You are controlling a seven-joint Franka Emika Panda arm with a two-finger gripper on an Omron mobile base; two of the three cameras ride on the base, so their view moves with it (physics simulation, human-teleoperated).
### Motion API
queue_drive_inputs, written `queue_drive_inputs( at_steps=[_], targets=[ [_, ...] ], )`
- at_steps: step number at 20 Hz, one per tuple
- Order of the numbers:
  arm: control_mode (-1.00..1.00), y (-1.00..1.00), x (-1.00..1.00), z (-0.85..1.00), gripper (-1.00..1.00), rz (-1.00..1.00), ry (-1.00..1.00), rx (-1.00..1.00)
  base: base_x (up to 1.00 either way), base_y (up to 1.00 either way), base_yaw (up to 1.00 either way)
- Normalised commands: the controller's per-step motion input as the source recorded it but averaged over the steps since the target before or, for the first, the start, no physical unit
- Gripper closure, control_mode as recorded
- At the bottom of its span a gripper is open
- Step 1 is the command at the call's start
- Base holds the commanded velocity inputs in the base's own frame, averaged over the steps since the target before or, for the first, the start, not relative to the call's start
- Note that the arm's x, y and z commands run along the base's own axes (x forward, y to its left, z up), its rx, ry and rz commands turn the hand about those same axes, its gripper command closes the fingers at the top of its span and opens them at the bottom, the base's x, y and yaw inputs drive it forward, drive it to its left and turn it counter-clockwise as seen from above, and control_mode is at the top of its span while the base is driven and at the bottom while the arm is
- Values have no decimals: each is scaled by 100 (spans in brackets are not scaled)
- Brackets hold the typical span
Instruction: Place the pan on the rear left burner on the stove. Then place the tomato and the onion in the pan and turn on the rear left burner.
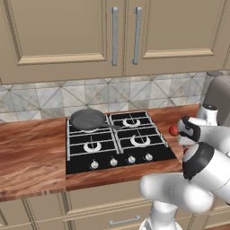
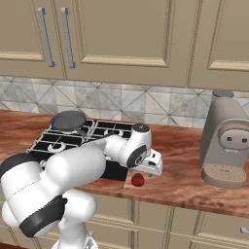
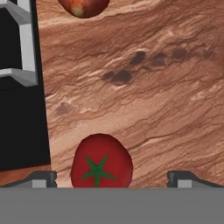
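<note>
Hovering over tomato (image 3: 101,161) on the wooden counter (image 3: 144,100) right of stove (image 1: 117,143), gripper (image 3: 113,177) jaws spread wide (nothing held). Pan (image 1: 87,119) sits on rear left burner.

You see the tomato (image 3: 101,162) lying on the wooden counter (image 3: 144,92), between the spread fingertips (image 3: 42,178). The stove (image 3: 19,87) edge runs along the left, and the onion (image 3: 83,6) peeks in at the top.

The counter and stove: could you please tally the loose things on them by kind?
Pan: 1
Tomato: 1
Onion: 1
Coffee machine: 1
Total: 4
</note>
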Motion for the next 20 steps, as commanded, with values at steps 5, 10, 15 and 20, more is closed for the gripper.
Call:
queue_drive_inputs(
  at_steps=[5,10,15,20],
  targets=[
    [-100,0,0,-23,-100,0,0,0,0,0,0],
    [-100,2,0,-15,-100,0,0,0,0,0,0],
    [-100,3,0,-14,-100,0,0,0,0,0,0],
    [-100,1,0,-17,-100,0,0,0,0,0,0]
  ],
)
